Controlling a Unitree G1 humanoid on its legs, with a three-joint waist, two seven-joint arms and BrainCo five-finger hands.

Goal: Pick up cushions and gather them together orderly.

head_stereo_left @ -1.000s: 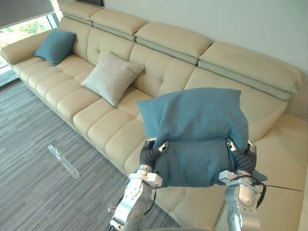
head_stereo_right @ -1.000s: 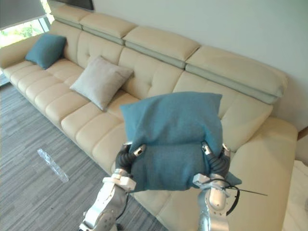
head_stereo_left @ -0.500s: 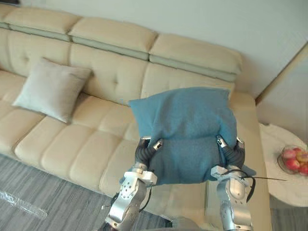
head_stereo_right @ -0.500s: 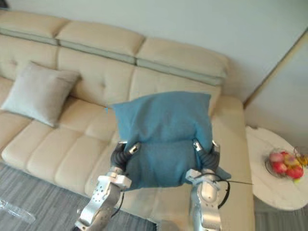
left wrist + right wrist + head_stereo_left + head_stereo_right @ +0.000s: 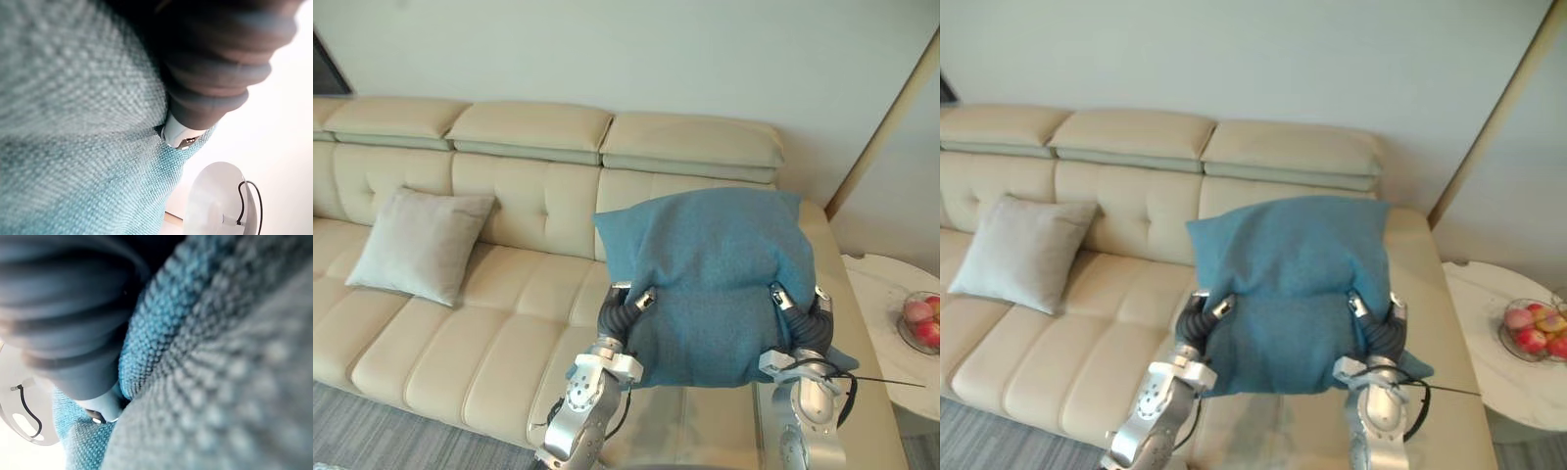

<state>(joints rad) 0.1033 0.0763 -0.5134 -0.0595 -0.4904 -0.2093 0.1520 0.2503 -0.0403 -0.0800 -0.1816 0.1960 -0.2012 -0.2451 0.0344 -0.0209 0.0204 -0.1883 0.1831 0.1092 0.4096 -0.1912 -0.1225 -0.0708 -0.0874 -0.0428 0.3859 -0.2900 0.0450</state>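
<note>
A teal cushion (image 5: 715,255) hangs in the air in front of me, over the right end of the cream sofa (image 5: 529,127). My left hand (image 5: 619,315) grips its lower left side and my right hand (image 5: 808,328) its lower right side, thumbs and fingers pinched into a fold of the cloth. Up close, the left wrist view has the knit fabric (image 5: 73,122) pressed against the left hand (image 5: 215,73). The right wrist view shows the same cloth (image 5: 220,357) against the right hand (image 5: 63,318). A light grey cushion (image 5: 421,245) leans on the sofa's backrest at the left.
A round white side table (image 5: 891,294) stands past the sofa's right armrest, with a bowl of fruit (image 5: 922,323) on it. A plain wall rises behind the sofa. Grey carpet (image 5: 372,446) lies in front at the lower left.
The camera has swung to the right: the far teal cushion and window left the picture, and the side table came in. The held cushion stays in both hands.
</note>
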